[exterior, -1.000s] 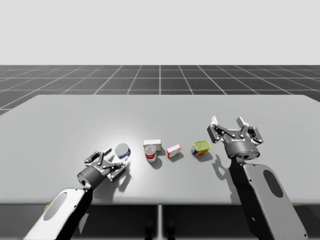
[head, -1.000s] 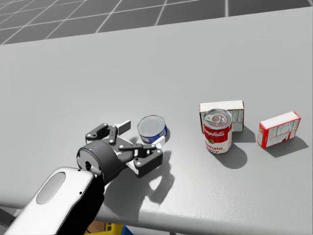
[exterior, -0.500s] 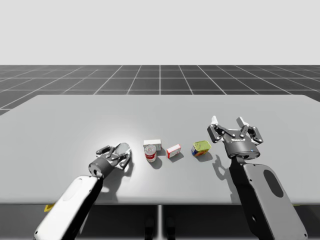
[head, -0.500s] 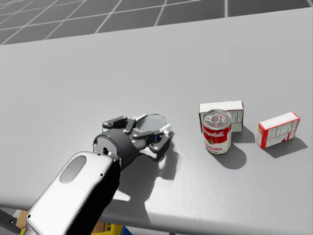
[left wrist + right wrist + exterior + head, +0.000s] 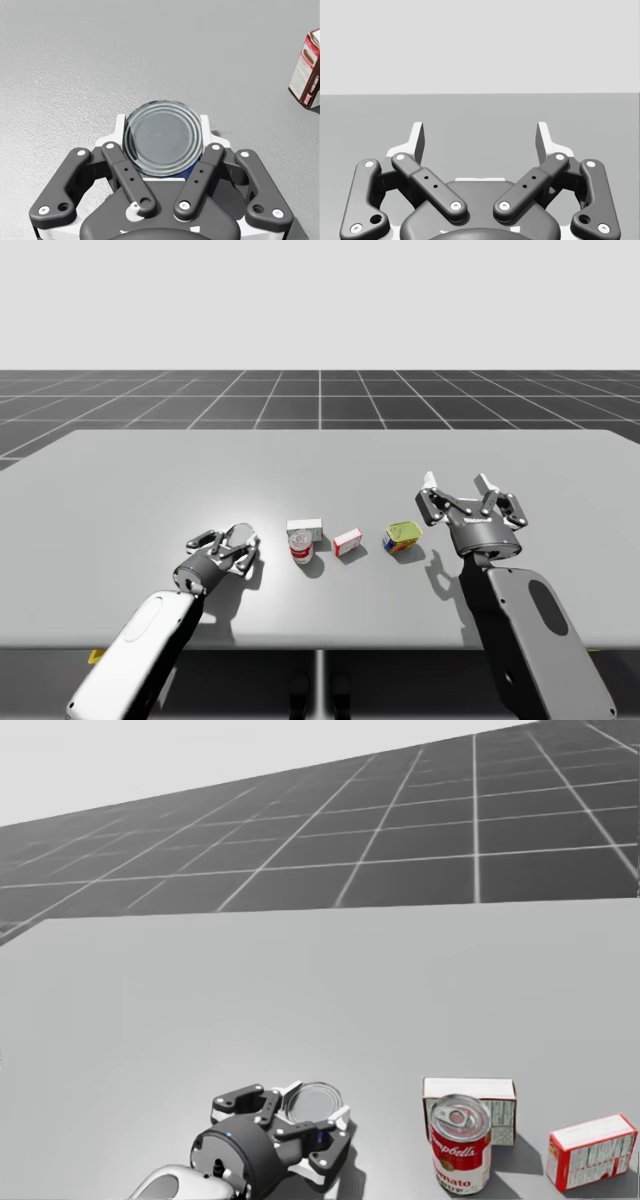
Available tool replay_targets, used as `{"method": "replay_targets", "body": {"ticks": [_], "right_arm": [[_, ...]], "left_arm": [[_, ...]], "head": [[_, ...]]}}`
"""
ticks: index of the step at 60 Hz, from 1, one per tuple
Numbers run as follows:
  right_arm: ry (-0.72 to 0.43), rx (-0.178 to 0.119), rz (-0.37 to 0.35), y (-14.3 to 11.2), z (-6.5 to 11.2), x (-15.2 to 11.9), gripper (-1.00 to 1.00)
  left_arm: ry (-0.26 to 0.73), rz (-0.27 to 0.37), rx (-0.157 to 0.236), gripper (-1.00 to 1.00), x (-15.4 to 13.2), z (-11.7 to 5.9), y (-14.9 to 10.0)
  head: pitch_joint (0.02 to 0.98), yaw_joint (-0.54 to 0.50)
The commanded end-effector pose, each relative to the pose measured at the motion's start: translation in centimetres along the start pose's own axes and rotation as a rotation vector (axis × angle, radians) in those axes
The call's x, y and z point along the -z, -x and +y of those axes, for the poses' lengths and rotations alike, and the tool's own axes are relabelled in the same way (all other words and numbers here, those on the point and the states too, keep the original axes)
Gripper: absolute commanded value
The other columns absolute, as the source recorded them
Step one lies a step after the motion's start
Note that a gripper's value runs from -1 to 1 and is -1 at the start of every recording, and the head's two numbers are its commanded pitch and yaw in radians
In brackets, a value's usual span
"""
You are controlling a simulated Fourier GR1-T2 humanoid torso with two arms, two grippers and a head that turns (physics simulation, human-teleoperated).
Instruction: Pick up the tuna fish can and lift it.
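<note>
**Grey table, left gripper clamped on the tuna can**

Grey table (image 5: 320,455) stretches wide under both arms, with a dark gridded floor (image 5: 320,390) beyond its far edge. My left gripper (image 5: 236,543) is closed around the tuna can (image 5: 163,138). In the left wrist view its jaws press the can's wall from two sides. The silver lid faces the camera and a strip of blue side shows beneath it. In the high view the can sits in the grip near the table's front edge, left of the middle. Whether its base has left the surface I cannot tell; a dark shadow lies close beside the gripper.

To the right of that grip, apart from it, stands a red-and-white soup can (image 5: 461,1141), upright. A white box (image 5: 470,1088) lies right behind it; I cannot tell whether the two touch. Further right lies a small red-and-white box (image 5: 592,1150), apart from the soup can. Next in the same row sits a low yellow-topped can (image 5: 403,535).

My right gripper (image 5: 456,482) hangs above the table just right of the yellow-topped can, apart from it. Its jaws stand wide open, and the right wrist view looks out between them over the grey table to the pale background.
</note>
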Motion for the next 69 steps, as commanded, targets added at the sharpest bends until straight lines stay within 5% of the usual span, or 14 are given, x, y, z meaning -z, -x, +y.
{"method": "replay_targets", "body": {"ticks": [1,11,23,28,51,69], "right_arm": [[0.001,0.002,0.001,0.0,-0.1,-0.1,-1.00],[-0.002,0.002,0.001,0.0,-0.1,-0.1,-1.00],[-0.001,0.003,0.003,0.1,-0.1,-0.1,-1.00],[-0.002,0.003,0.003,0.1,-0.1,-0.1,-1.00],[-0.004,0.003,0.004,0.1,-0.1,0.0,-1.00],[0.000,0.000,0.000,0.0,-0.1,0.1,-1.00]], "left_arm": [[0.105,0.036,0.023,1.00,-0.1,-0.8,1.3],[0.104,0.011,0.023,1.00,-0.2,-1.0,0.9],[0.036,-0.054,0.124,1.00,-1.3,-1.6,-0.8],[0.029,-0.070,0.137,1.00,-2.0,-1.5,-1.9],[-0.008,-0.216,0.255,1.00,-5.3,-0.4,-9.8],[-0.074,-0.403,0.344,1.00,-8.5,0.6,-17.6]], "head": [[0.492,0.33],[0.459,0.34],[0.460,0.34],[0.458,0.35],[0.435,0.35],[0.422,0.34]]}}
